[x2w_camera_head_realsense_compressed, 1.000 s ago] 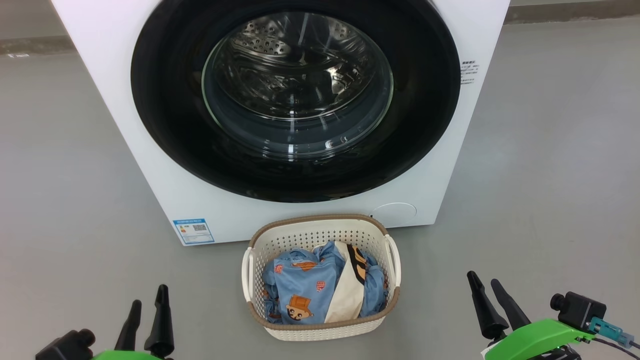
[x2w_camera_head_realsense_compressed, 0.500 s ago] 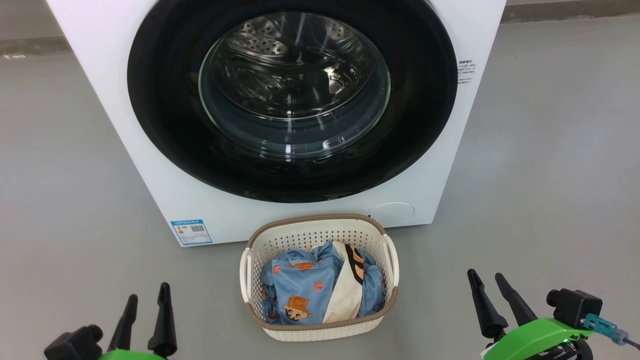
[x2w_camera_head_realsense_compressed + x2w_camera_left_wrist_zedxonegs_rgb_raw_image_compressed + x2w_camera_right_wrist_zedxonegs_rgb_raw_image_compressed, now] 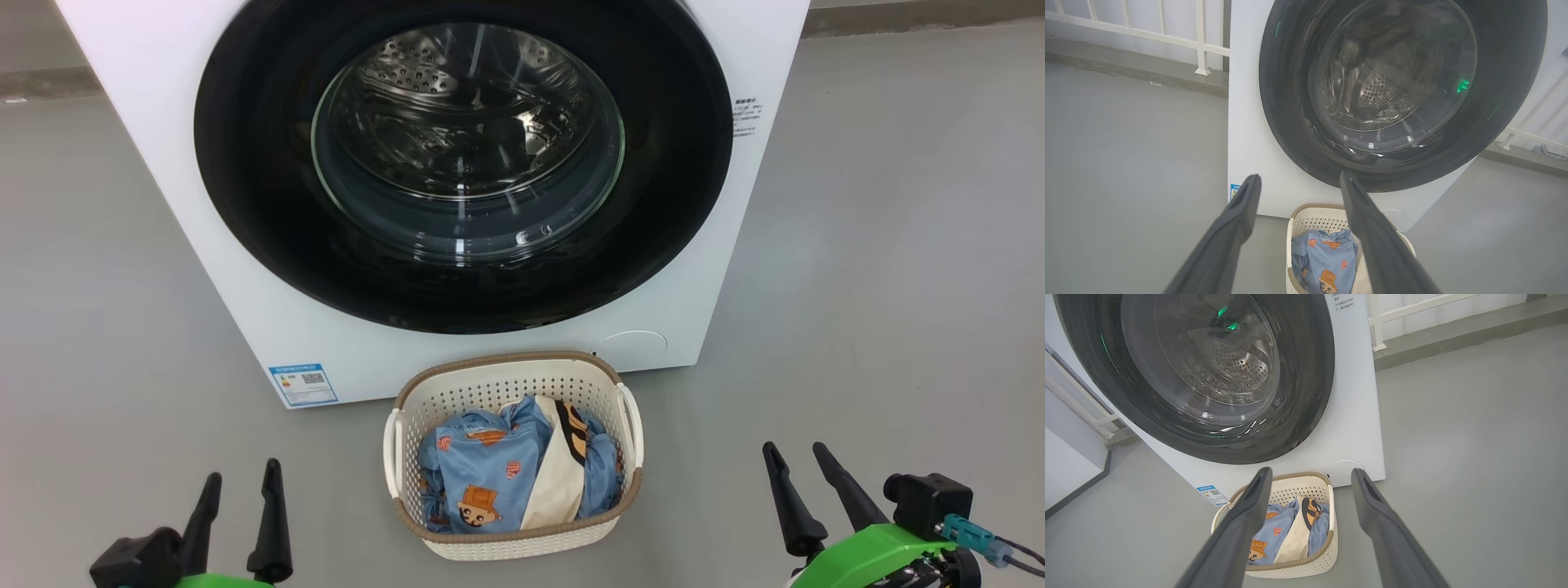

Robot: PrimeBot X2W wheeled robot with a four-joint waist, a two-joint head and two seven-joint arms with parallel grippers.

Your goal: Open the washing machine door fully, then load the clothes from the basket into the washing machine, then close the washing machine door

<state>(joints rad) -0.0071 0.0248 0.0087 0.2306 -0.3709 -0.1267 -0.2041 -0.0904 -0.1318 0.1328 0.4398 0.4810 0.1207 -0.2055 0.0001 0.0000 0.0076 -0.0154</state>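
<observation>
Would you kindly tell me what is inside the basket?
Light blue clothes with orange-brown figures and a cream piece with a black stripe lie in the basket; whatever is beneath them is covered.

The left gripper [image 3: 242, 475] sits low on the robot's left, its two dark fingers parted and pointing forward, with nothing between them. The right gripper [image 3: 793, 451] sits low on the right, its fingers likewise parted, empty and leaning slightly left. Behind it are a green wrist housing [image 3: 869, 551] and a black camera block [image 3: 931, 500].
</observation>
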